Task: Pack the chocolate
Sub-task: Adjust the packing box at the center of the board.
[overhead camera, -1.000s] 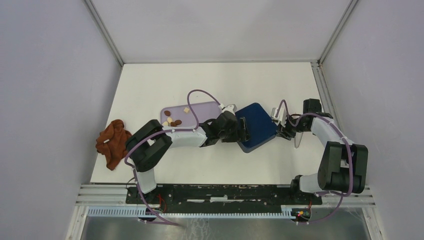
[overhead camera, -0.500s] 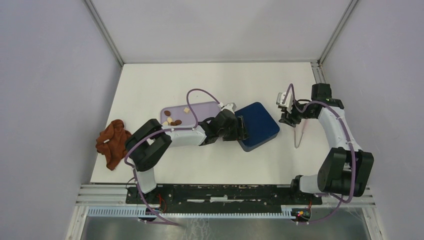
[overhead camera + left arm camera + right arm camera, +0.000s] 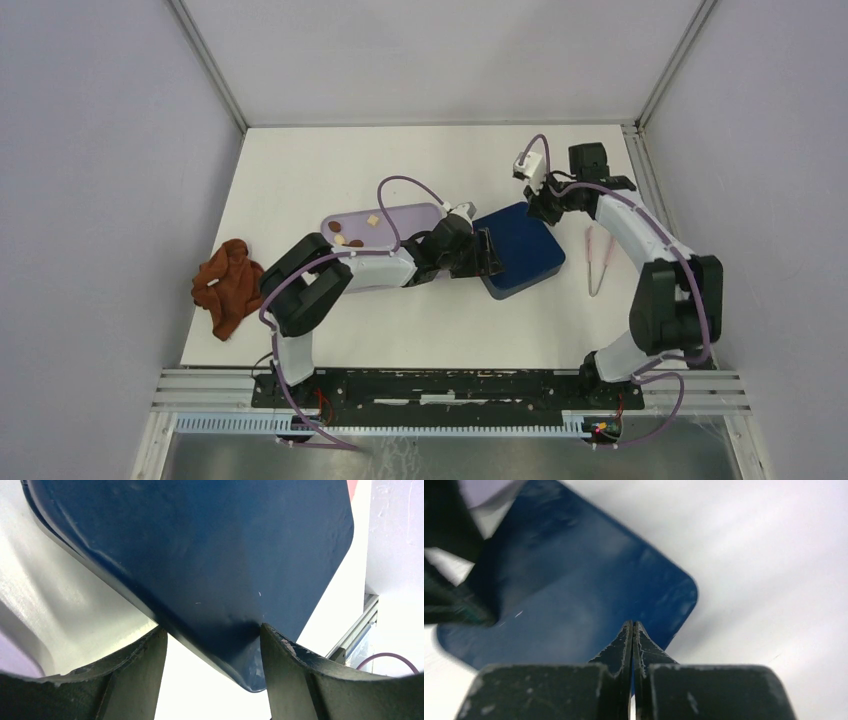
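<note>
The chocolate is a few brown and cream pieces lying on a lilac tray left of centre. A dark blue square lid rests on the table to the right of the tray. My left gripper is closing on the lid's near-left corner, and that corner sits wedged between both fingers, tilted. My right gripper hovers at the lid's far corner, shut with nothing in it. Its closed tips hang over the blue lid.
Pink tongs lie on the table to the right of the lid. A reddish-brown cloth is bunched near the left edge. White walls enclose the table on three sides.
My right gripper has moved from beside the tongs up and left to the lid's far corner and has shut. The left jaws have narrowed onto the lid corner, and the lid has shifted slightly.
</note>
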`<state>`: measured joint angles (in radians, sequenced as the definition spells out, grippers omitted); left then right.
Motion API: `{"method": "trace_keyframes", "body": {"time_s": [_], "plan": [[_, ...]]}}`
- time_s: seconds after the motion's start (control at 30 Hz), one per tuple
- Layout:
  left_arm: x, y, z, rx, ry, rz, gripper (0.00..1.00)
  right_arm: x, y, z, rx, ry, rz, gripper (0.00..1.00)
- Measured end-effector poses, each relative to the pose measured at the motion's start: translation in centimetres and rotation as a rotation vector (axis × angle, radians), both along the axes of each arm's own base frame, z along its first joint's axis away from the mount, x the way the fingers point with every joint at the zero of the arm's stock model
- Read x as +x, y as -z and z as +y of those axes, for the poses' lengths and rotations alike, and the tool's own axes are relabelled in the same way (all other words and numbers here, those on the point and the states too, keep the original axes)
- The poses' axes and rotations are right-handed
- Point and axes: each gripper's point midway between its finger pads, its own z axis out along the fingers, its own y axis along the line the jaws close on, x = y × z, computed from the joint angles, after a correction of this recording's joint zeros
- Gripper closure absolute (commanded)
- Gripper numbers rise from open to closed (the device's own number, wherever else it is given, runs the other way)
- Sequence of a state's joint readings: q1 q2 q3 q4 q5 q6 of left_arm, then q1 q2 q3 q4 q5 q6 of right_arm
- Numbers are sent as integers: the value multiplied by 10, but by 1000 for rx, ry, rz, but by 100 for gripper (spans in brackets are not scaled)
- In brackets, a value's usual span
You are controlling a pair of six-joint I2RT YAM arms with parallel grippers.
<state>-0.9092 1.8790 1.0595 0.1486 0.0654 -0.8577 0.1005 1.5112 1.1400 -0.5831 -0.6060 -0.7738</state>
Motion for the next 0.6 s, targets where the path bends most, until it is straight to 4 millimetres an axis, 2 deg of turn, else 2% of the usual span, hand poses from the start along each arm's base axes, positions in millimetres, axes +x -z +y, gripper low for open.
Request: {"method": "trace_keyframes", "body": {"time_s": [0.1, 0.2, 0.23, 0.3, 0.47, 0.53, 0.6], "plan": [[1, 1, -3, -13, 7, 0, 30, 32, 23, -4, -25, 98, 57, 100], [3, 1, -7, -26, 15, 0, 30, 59, 61, -4, -70, 150, 158, 100], [3, 0, -7, -29, 15, -1, 30, 79, 55, -2, -69, 160, 135, 100], [3, 1, -9, -35, 21, -1, 31, 94, 57, -3, -96, 181, 114, 100], [-1, 1, -11, -49, 40, 6, 30, 78, 75, -7, -138, 183, 171, 98], [-2, 1, -12, -54, 47, 9, 29, 70, 71, -5, -129, 168, 188, 94], [-2, 0, -12, -55, 48, 10, 28, 61, 51, 0, -96, 145, 183, 89]]}}
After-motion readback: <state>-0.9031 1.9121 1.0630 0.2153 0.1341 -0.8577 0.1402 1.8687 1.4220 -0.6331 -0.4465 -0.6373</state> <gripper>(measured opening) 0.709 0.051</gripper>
